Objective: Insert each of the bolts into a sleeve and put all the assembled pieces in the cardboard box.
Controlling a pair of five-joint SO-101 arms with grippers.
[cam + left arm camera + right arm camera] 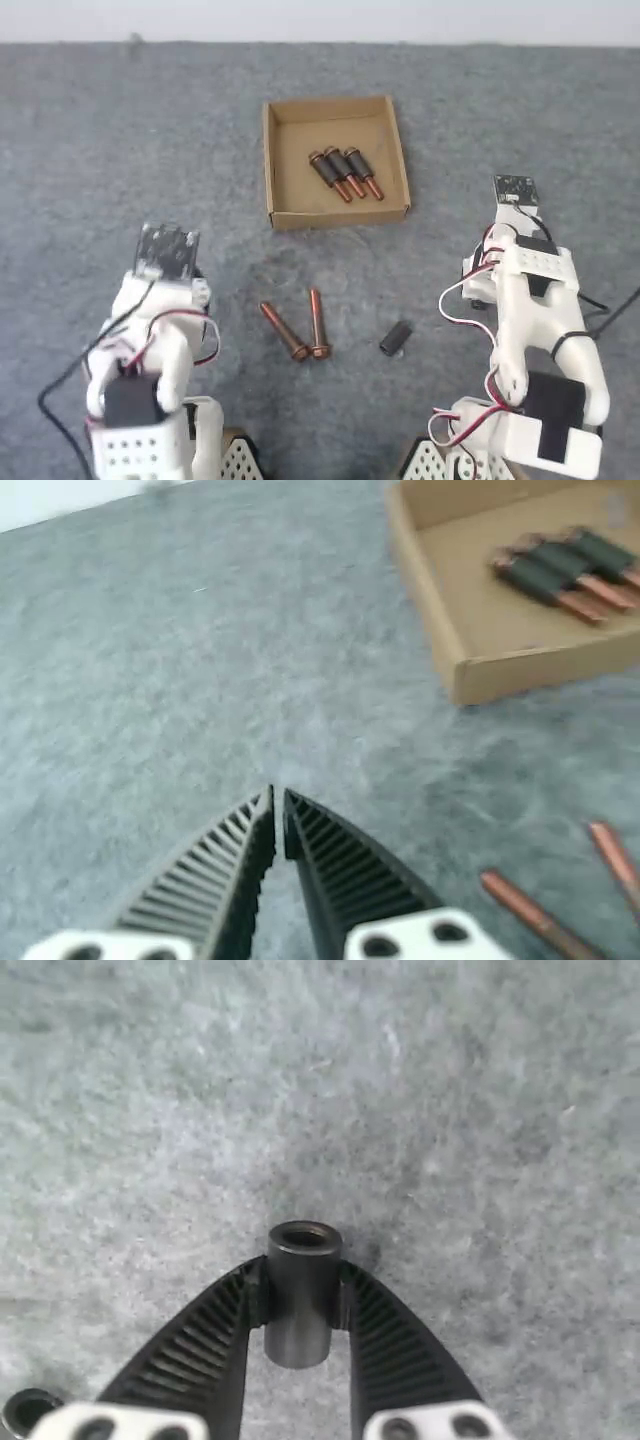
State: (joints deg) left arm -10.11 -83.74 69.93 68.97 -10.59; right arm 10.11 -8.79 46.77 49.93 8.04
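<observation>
Two copper bolts (284, 331) (317, 322) lie side by side on the grey carpet between the arms; both bolts (530, 915) (615, 855) also appear in the left wrist view. A loose black sleeve (396, 338) lies to their right. The cardboard box (272, 160) at the back holds three assembled pieces (346, 174). My right gripper (300, 1272) is shut on another black sleeve (300, 1310), held upright with its bore showing. My left gripper (279, 800) is shut on nothing, above bare carpet, left of the bolts and short of the box (450, 630).
The left arm (150, 330) and right arm (535, 310) stand at the near corners of the grey carpet (120, 150). A second sleeve (25, 1410) shows at the corner of the right wrist view. Open carpet lies left and right of the box.
</observation>
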